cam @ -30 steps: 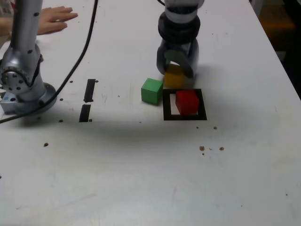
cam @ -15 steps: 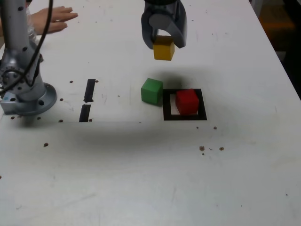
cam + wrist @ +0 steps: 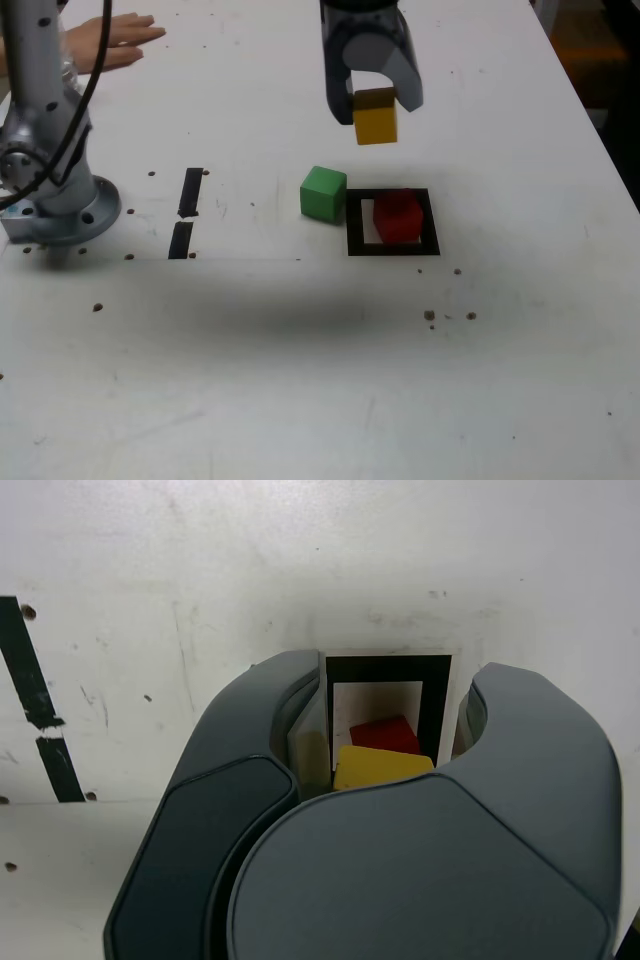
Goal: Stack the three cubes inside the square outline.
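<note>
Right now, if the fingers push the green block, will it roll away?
Probably not. The green block has flat faces and sits flat on the table, so it would likely slide. It looks stiff and light, like the yellow block held aloft.

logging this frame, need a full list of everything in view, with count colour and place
yellow cube: 1, yellow, held in the air in the gripper
red cube: 1, red, inside the square outline
green cube: 1, green, on the table just outside the outline, on the exterior view's left
square outline: 1, black tape
tape strips: 2, black, left of the green cube
table: 1, white, speckled
cable: 1, black
person's hand: 1, far corner
arm base: 1, silver
gripper: 1, grey, shut on the yellow cube
</note>
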### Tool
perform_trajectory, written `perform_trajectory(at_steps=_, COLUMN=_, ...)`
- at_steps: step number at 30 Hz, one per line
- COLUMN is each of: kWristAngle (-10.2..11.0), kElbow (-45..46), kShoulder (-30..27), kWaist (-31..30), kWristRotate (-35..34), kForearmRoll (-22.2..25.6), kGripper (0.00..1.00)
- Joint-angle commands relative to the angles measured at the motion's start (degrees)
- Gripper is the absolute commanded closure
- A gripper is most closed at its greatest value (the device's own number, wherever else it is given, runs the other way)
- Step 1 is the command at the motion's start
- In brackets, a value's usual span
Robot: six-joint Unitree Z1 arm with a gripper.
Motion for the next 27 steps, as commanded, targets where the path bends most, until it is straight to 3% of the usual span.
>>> perform_trajectory(at_steps=1, kWristAngle=-0.2, kElbow=-1.5, kShoulder=0.8, kWaist=-0.6, kWristRotate=-1.4, kForearmRoll=1.5, kGripper=0.90)
perform_trajectory(at_steps=9, kWristAngle=-0.9, kElbow=-2.4, kShoulder=5.2, kWaist=-2.6, kWristRotate=-7.8, kForearmRoll=4.1, kGripper=0.90)
perform_trajectory(at_steps=27, kWristAngle=-1.2, kElbow=-4.0, kShoulder=8.3, kWaist=-5.5, kWristRotate=-11.2, kForearmRoll=3.3, kGripper=0.89)
